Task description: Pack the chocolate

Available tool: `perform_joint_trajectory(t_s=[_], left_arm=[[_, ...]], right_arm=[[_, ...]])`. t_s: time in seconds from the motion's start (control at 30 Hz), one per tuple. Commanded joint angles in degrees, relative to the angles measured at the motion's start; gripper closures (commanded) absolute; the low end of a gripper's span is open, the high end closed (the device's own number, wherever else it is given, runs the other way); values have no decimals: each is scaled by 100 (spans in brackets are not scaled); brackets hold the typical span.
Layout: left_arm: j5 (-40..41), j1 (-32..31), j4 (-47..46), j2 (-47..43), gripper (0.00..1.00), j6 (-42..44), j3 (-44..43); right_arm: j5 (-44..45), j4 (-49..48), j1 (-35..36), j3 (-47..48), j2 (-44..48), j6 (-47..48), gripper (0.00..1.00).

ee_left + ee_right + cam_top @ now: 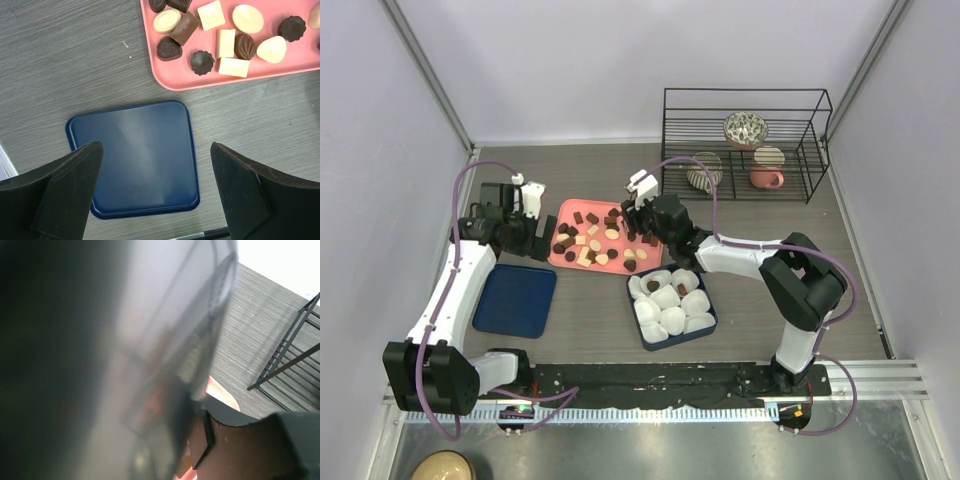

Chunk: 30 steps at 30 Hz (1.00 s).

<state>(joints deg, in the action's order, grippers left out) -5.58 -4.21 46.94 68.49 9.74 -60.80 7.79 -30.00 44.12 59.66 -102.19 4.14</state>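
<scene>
Several pieces of chocolate (592, 245), dark, mid-brown and cream, lie on a pink tray (570, 212). My left gripper (542, 243) hangs just left of that tray, open and empty. The left wrist view shows that gripper (155, 150) above a dark blue lid (135, 135), with the tray corner (180, 82) and chocolate (202, 62) beyond. My right gripper (632, 228) is well above the tray's right end. The right wrist view is blurred; a brown blocky shape (240, 450) sits close to the lens beside a sliver of the pink tray (222, 395). Its jaws cannot be read.
A dark blue box (708, 318) lined with white paper cups (670, 305) stands right of the pink tray; two cups hold a brown piece (653, 285). A black wire rack (745, 145) with bowls and a mug stands at the back right. Walls close both sides.
</scene>
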Motion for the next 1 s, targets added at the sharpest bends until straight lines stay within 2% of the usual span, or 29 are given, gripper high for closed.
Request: perform_joint_trajectory(t_s=[0.0, 0.13, 0.23, 0.37, 0.53, 0.63, 0.7, 0.77, 0.97], left_arm=[[22, 25, -123, -125, 6, 98, -2], [49, 16, -115, -134, 6, 107, 6], [49, 17, -115, -134, 6, 116, 6], [57, 25, -106, -125, 6, 107, 15], [40, 16, -88, -108, 6, 99, 15], [40, 16, -53, -99, 6, 90, -20], [66, 16, -62, -108, 6, 90, -20], [57, 16, -53, -99, 6, 81, -38], [49, 25, -27, -90, 6, 55, -73]], right_arm=[[47, -349, -52, -24, 191, -98, 51], [29, -349, -87, -42, 147, -142, 54], [38, -323, -105, -7, 138, -177, 61], [56, -243, -132, 63, 217, -177, 74], [82, 19, -132, 309, 507, 86, 78], [47, 143, -132, 424, 735, 166, 78], [-76, 309, -140, 467, 788, 183, 70], [-181, 319, -132, 433, 859, 131, 67], [-665, 196, -9, 231, 815, -80, 62]])
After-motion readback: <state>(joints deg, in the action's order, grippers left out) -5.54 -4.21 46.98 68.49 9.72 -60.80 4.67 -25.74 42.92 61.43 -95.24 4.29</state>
